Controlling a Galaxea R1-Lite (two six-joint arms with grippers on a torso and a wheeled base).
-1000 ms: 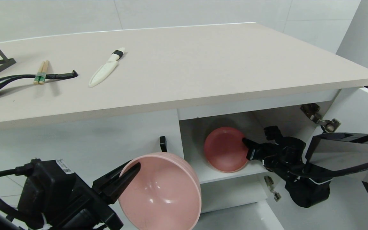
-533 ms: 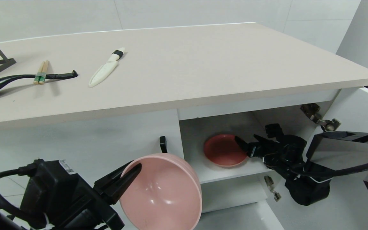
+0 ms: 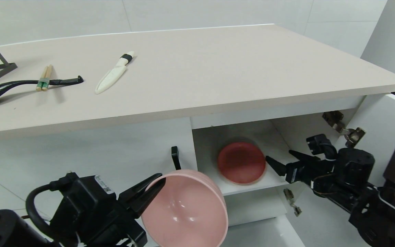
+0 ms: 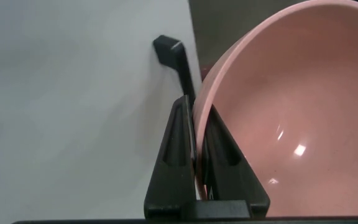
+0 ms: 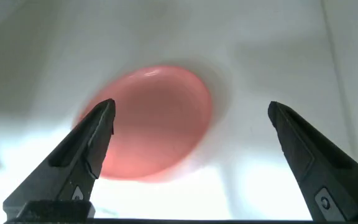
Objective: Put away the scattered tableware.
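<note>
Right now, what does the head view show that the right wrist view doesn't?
Head view alone: the countertop with a black ladle, chopsticks and a white knife, plus the pink bowl clamped by the left pincer. Right wrist view alone: a close look between the right pincer's spread fingers, which frame the red plate without touching it. Both: that plate on the cabinet shelf, with the open right pincer before it.

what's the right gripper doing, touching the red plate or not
Apart. The right wrist view shows the right gripper open, with the red plate lying on the shelf beyond its fingertips.
</note>
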